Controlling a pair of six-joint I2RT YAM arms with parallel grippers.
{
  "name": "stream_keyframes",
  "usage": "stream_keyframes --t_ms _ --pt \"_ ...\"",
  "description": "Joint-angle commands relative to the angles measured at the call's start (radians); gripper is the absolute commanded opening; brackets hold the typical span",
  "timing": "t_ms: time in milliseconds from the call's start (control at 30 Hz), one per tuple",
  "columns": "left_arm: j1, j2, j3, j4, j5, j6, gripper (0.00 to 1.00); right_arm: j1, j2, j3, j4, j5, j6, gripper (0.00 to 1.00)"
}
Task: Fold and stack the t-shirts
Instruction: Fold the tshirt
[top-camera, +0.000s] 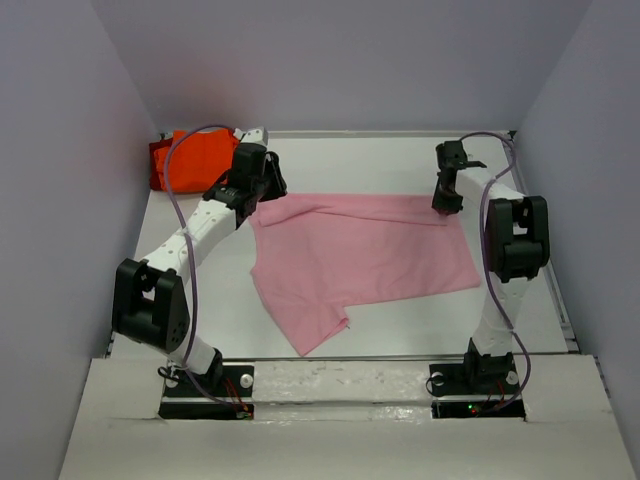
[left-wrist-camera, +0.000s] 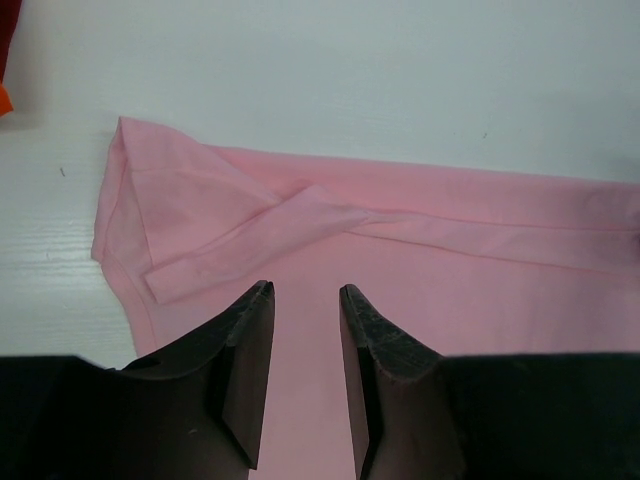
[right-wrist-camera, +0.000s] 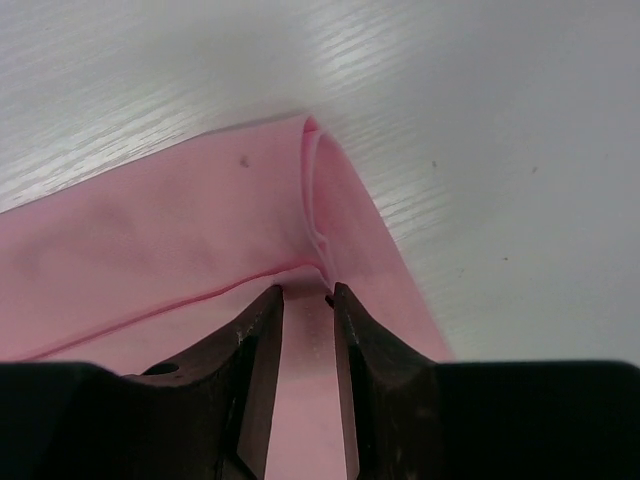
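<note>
White table (top-camera: 420, 322) carries the light pink cloth t-shirt (top-camera: 360, 255) spread mid-table, bright orange t-shirts (top-camera: 195, 160) in its far left corner. Left fingers (left-wrist-camera: 245, 345) hover parted, empty, over one far corner; right fingers (right-wrist-camera: 260, 335) straddle the other, grip unclear. Pinch both evenly.

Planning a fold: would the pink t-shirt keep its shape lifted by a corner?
Probably not: the pink t-shirt lies limp, creased, its far edge folded over, so it should droop. Looks thin, likely light; pushing would likely bunch it.
</note>
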Motion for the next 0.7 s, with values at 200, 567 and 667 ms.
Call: stream_keyframes --t_ms 200,567,667 --pt "0.005 -0.052 -0.004 0.033 0.040 0.009 0.42 -0.019 0.025 0.048 -0.002 0.102 -0.033 0.33" --pt "0.005 -0.047 -0.004 0.035 0.071 0.010 0.42 -0.019 0.035 0.036 0.001 0.052 -0.027 0.09" --pt "0.005 -0.046 -0.004 0.036 0.074 0.009 0.42 -0.019 0.018 0.036 0.000 0.045 -0.027 0.00"
